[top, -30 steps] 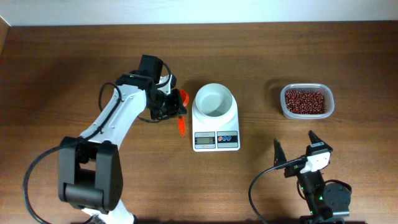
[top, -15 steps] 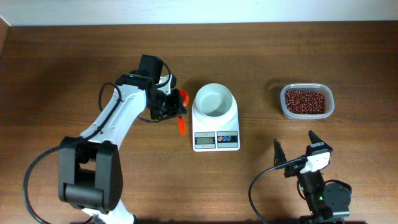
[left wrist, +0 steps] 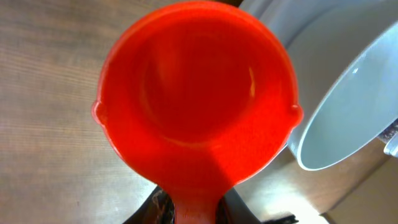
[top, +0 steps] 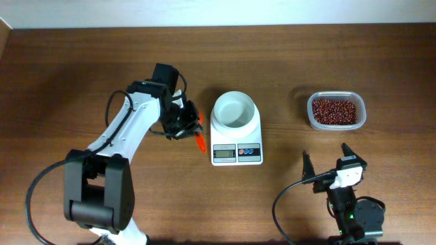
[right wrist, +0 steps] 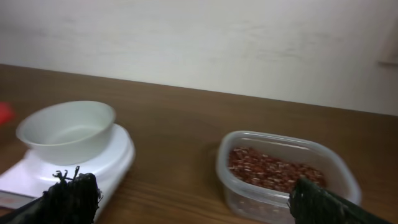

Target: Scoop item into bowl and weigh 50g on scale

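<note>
Brown wooden tabletop (top: pixel 68 82) carries everything, with a pale wall along its far edge.

Left arm (top: pixel 129 126), white with black joints, reaches from the near left in toward the centre.

Scale (top: pixel 236 154), white and rectangular, sits mid-tabletop. Display and coloured buttons face the near edge; reading too small to make out.

Clear plastic tub (top: pixel 308 112) stands to the right of the scale, well apart from it.

Bowl (top: pixel 235 94), white and round, sits on the scale platform. Its inside is bare white, no beans in it.

Right end effector (top: pixel 324 151) is at the near right, in front of the tub. Fingers spread wide, nothing between them. Its wrist view looks out over the bowl on the scale at left and the tub at right.

Left end effector (top: pixel 185 122) is just left of the scale. It is closed on the handle of the scoop (top: pixel 199 136); the left wrist view shows the handle running down between its fingers.

Scoop is orange-red plastic. Its round cup (left wrist: pixel 196 93) faces up, with nothing inside, just beside the bowl rim. Cannot tell whether it touches the tabletop.

Beans (top: pixel 334 110), small and dark reddish-brown, all lie in the tub, covering its floor
</note>
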Controlling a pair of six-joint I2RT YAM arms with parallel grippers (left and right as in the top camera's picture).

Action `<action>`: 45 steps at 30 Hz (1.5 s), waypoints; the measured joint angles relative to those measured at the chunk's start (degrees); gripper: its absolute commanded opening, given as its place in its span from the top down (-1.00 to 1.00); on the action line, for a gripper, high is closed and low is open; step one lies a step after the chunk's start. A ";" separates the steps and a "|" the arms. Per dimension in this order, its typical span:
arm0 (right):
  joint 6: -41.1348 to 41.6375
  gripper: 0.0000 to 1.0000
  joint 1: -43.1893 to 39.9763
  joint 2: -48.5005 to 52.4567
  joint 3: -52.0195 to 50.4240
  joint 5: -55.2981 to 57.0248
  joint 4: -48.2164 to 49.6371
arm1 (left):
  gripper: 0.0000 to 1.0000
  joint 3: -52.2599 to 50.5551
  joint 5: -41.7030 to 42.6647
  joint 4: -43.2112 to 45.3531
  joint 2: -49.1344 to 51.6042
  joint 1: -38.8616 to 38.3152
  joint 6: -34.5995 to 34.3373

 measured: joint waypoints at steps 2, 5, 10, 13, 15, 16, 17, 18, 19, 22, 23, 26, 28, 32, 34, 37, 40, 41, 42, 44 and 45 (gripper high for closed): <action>-1.14 -0.98 0.00 0.00 0.00 2.80 -0.46 | 1.00 0.02 0.81 -3.23 0.00 0.00 -1.66; -1.29 -0.98 0.00 0.09 0.00 4.07 1.70 | 1.00 0.02 1.44 -4.17 0.00 0.00 -2.67; -0.79 -0.98 -0.02 -0.02 -0.02 -5.70 15.85 | 1.00 0.02 7.23 -3.08 0.00 0.00 -2.89; -0.81 -0.97 -0.02 0.00 -0.02 -8.20 15.54 | 1.00 0.02 10.29 -3.04 -0.02 0.00 -2.91; 3.41 -0.97 -0.02 0.00 0.00 -9.38 15.13 | 1.00 0.02 11.69 -3.04 -0.02 0.00 -2.91; 5.01 -0.97 -0.02 0.00 0.00 -9.44 14.60 | 1.00 0.02 12.61 -3.04 -0.02 0.04 -2.91; 8.00 -0.98 -0.02 0.00 0.15 -9.64 12.85 | 1.00 0.02 13.77 -3.02 -0.02 0.31 -2.91; 10.03 -0.97 -0.02 0.15 0.94 -9.77 10.82 | 1.00 0.02 15.28 -2.97 -0.02 0.94 -2.91; 12.04 -0.97 -0.02 1.36 4.52 -9.84 5.68 | 1.00 0.02 17.35 -2.97 -0.02 1.95 -3.06; 15.15 -0.97 0.00 9.53 19.93 -10.12 -5.29 | 1.00 0.02 22.45 -3.50 -0.02 5.25 -5.16; 16.11 -0.97 0.00 15.61 29.16 -10.34 -12.22 | 1.00 0.02 24.55 -3.56 -0.04 6.38 -6.78; 17.09 -0.97 -0.02 33.35 50.75 -12.94 -30.18 | 1.00 0.07 34.16 -3.39 -0.11 6.95 -9.51; 17.38 -0.98 -0.02 42.36 59.43 -16.70 -33.77 | 1.00 0.07 40.24 -3.50 -0.11 6.95 -10.21; 18.08 -0.06 0.00 55.17 62.82 -34.60 -35.41 | 1.00 0.09 45.59 -4.46 -0.11 6.95 -10.29; 19.82 -0.15 0.00 59.17 62.90 -36.46 -38.12 | 1.00 0.09 45.55 -4.79 -0.11 7.13 -10.29; 21.07 -0.35 0.31 63.78 64.89 -33.07 -46.56 | 1.00 0.11 39.32 -4.63 -1.40 8.20 -13.97; 22.62 -0.35 5.84 65.83 70.01 -29.14 -48.39 | 1.00 0.35 27.93 -0.61 -8.74 8.28 -23.65; 23.98 -0.35 8.39 66.03 70.44 -27.58 -47.78 | 1.00 0.55 26.18 -0.31 -10.34 8.28 -25.86; 25.51 -0.35 11.30 66.58 70.55 -25.44 -46.86 | 1.00 0.61 20.06 0.24 -14.10 7.82 -30.40; 29.77 -0.35 18.34 68.87 70.64 -20.65 -41.94 | 1.00 1.16 12.66 0.24 -19.52 5.46 -37.24; 31.50 -0.36 20.81 69.85 70.64 -19.08 -40.15 | 1.00 1.22 11.08 0.37 -20.00 4.02 -39.34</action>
